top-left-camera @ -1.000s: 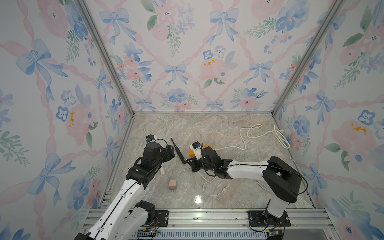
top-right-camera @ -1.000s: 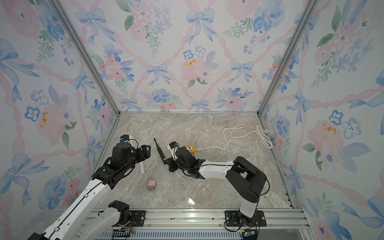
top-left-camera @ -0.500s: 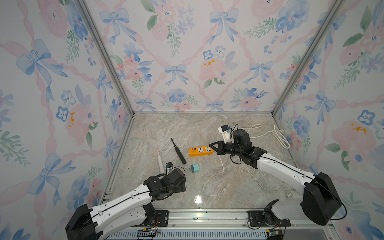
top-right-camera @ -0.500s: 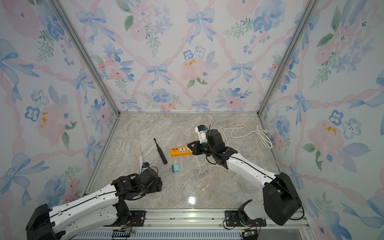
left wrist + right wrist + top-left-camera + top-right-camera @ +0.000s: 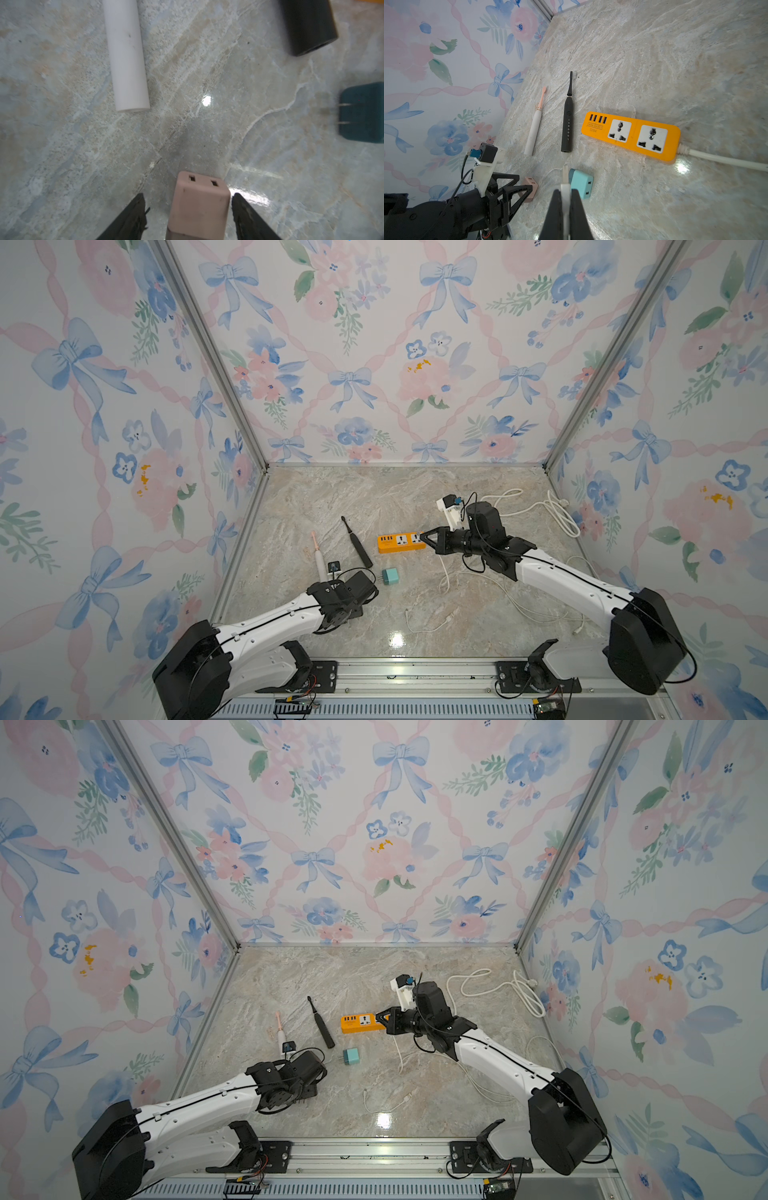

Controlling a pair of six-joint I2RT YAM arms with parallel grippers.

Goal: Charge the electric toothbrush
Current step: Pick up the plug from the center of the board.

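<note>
Electric toothbrush [image 5: 357, 547], the black one: flat on the marble desk [image 5: 374, 497], bristles toward the back wall. Lying between a white toothbrush [image 5: 319, 556] with a pink head and the orange power strip [image 5: 401, 542], touching neither. Teal plug adapter [image 5: 390, 576] near its base end, prongs pointing toward the left wall.

Left hand [image 5: 187, 196]: low over the desk near the front, straddling a pink plug adapter [image 5: 199, 207]. Jaws partly apart, not clamped. Clear gap between one finger [image 5: 135, 214] and the adapter; other finger [image 5: 243, 212] just beside it, possibly touching, hard to say from the wrist view. Base ends of both toothbrushes ahead of it in that view.

Right hand [image 5: 565, 192]: pinched closed on the white cable plug [image 5: 565, 180], with the plug's tip sticking out past the fingertips. In both top views, fingertips at the strip's cord end. White cable trailing from there across the desk toward the front.
</note>
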